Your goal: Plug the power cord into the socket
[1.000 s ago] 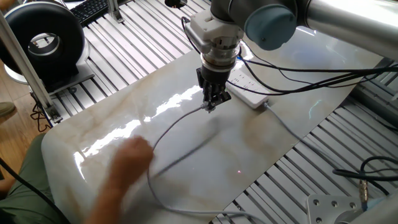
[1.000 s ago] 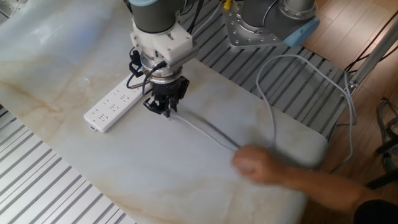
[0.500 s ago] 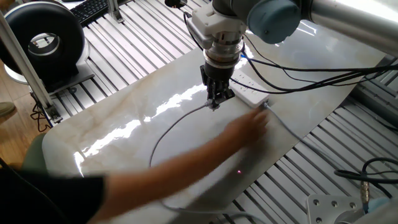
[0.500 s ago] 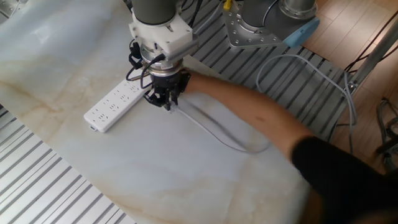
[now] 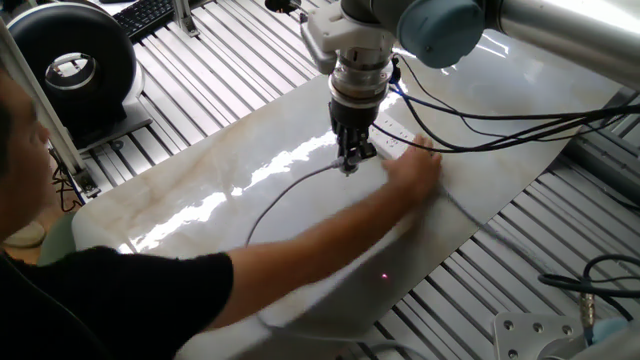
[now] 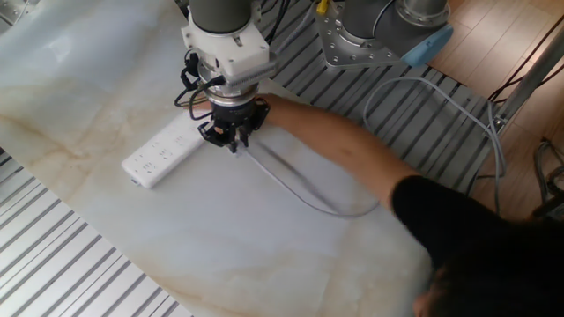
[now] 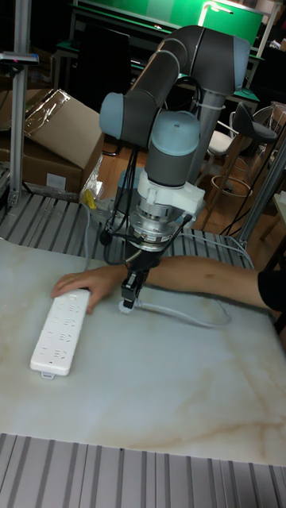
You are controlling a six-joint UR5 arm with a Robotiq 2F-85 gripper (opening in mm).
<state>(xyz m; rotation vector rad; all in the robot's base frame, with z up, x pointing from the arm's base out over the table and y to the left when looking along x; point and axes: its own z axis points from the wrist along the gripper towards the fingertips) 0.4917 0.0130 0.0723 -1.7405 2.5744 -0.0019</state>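
The socket [image 7: 61, 331] lies flat on the marble table [image 7: 159, 397]. In the tall fixed view its long axis runs from the near edge away toward the back, leaning slightly right, with its outlet faces up. A person's hand [image 7: 79, 279] rests on its far end. In one fixed view the gripper and hand [image 5: 405, 172] cover much of the strip [image 5: 392, 140]; only a short part shows.

The gripper [image 7: 129, 300] points straight down just right of the socket's far end, fingers pinched together on the plug end of the power cord [image 7: 183, 313]. The plug itself is too small and too covered by the fingers to tell which way its pins face. From the gripper [image 6: 231, 143] the cord [image 6: 304, 192] trails across the table away from the socket, curving in a loop. Its far end passes under the person's arm and cannot be followed. The plug does not touch the table.
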